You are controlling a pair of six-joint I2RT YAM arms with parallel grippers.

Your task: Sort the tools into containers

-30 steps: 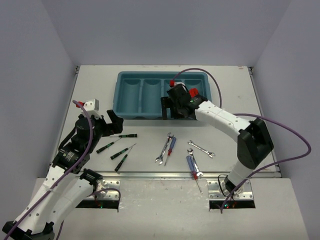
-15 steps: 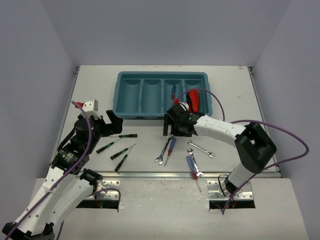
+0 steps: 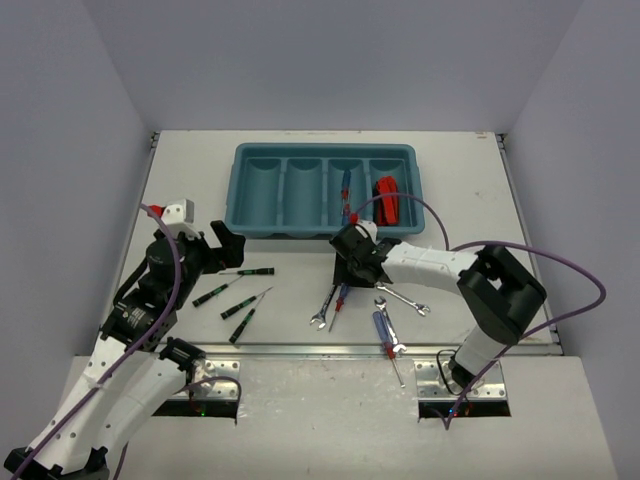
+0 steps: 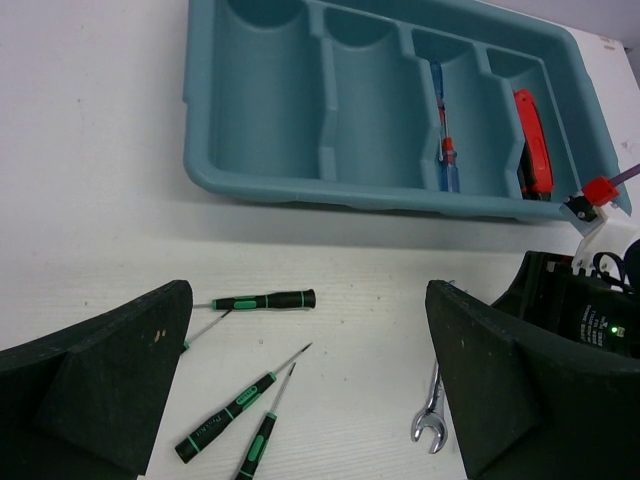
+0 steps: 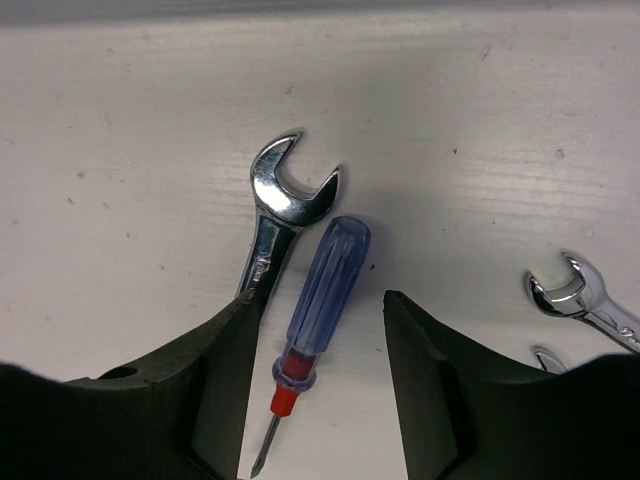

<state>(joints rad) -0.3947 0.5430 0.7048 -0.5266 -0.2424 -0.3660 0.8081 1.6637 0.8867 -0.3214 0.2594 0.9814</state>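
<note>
My right pincer (image 5: pixel 320 330) stands open, one finger at each side of a blue-handled screwdriver (image 5: pixel 325 275) that lies on the white counter (image 5: pixel 120 120); I cannot tell whether the fingers touch it. A silver wrench (image 5: pixel 283 195) lies just beside this screwdriver, its open head next to the end of the handle, and a second wrench (image 5: pixel 585 300) lies further to the side. My left pincer (image 4: pixel 308 330) is open also and holds nothing, above four black-and-green precision screwdrivers (image 4: pixel 262 300). One of them carries pale print on its handle, too small to read. In the teal tray (image 4: pixel 350 195), two more blue screwdrivers lie in the third compartment from the left and red-handled pliers (image 4: pixel 530 145) in the fourth.
</note>
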